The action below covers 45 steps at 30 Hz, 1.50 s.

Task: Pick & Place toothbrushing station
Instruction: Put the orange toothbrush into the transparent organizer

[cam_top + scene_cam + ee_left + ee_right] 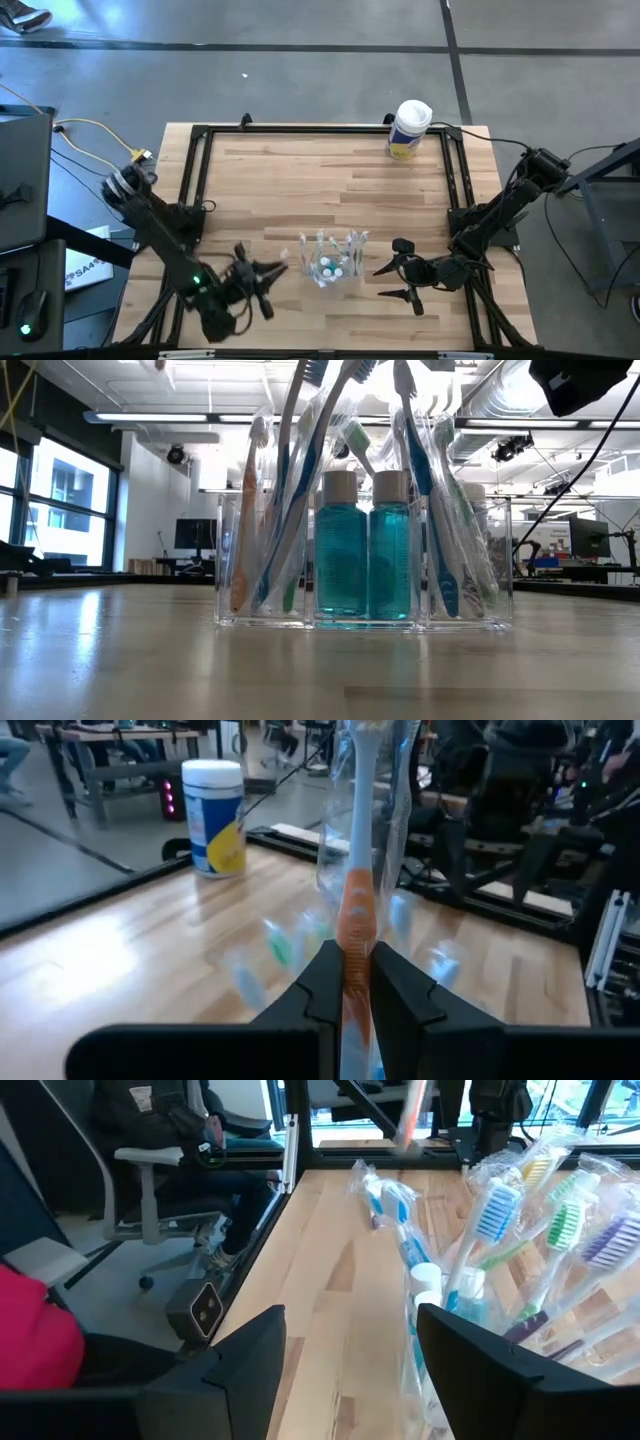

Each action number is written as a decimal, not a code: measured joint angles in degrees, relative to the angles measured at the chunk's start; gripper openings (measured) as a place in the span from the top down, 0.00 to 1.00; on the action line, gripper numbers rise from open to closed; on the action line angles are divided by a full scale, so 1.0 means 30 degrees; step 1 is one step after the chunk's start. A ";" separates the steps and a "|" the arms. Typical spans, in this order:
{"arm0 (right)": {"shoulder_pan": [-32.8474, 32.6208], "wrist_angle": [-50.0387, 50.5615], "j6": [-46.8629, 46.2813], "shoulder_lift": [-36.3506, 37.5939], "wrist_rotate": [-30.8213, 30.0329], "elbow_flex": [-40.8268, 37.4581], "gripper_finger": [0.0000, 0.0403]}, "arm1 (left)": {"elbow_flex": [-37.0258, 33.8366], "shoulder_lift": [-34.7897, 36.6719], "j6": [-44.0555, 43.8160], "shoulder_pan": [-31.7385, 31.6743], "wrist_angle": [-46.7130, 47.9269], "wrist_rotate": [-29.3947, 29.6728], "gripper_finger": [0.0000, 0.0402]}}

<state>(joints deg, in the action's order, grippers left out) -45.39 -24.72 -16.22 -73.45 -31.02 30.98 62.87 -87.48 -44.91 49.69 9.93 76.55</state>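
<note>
The toothbrushing station (pixel 334 262) is a clear plastic holder standing on the table near the front edge. It holds wrapped toothbrushes and three teal bottles with pale caps (pixel 365 545). My left gripper (pixel 272 274) is just left of it, shut on an orange-handled toothbrush (pixel 357 870) in a clear wrapper. My right gripper (pixel 398 272) is just right of the station, open and empty. In the right wrist view (pixel 350 1380) the station's brushes (pixel 520 1250) lie ahead of its fingers. My left gripper pinches the toothbrush's orange handle (pixel 357 935) between its two fingers, through the clear wrapper. The brush's neck and head (pixel 362 760) stick out past the fingertips. The brush hangs in the air.
A white canister with a yellow label (pixel 409 128) stands at the table's far right edge. A black frame rail (pixel 330 130) runs around the table top. Bare wood lies between the station and the canister.
</note>
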 joint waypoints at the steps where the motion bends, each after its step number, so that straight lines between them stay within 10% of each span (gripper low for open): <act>1: 0.0002 -0.0044 0.0020 -0.0002 0.0002 0.0000 0.45 | -0.0006 -0.0658 0.0015 0.0002 -0.0946 0.0151 0.94; 22: -0.0715 -0.0119 -0.0082 -0.0005 0.1496 0.0000 0.45 | 0.0036 -0.5234 0.3921 -0.1380 -0.9805 0.1154 0.94; 45: -0.2032 -0.0497 -0.0121 0.0000 0.1477 0.0000 0.45 | 0.0022 -0.7136 0.2544 -0.2499 -0.9800 0.1640 0.94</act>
<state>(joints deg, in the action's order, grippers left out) -51.48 -26.21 -16.58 -73.45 -26.59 30.98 62.94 -108.89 -37.28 42.19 -19.47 81.47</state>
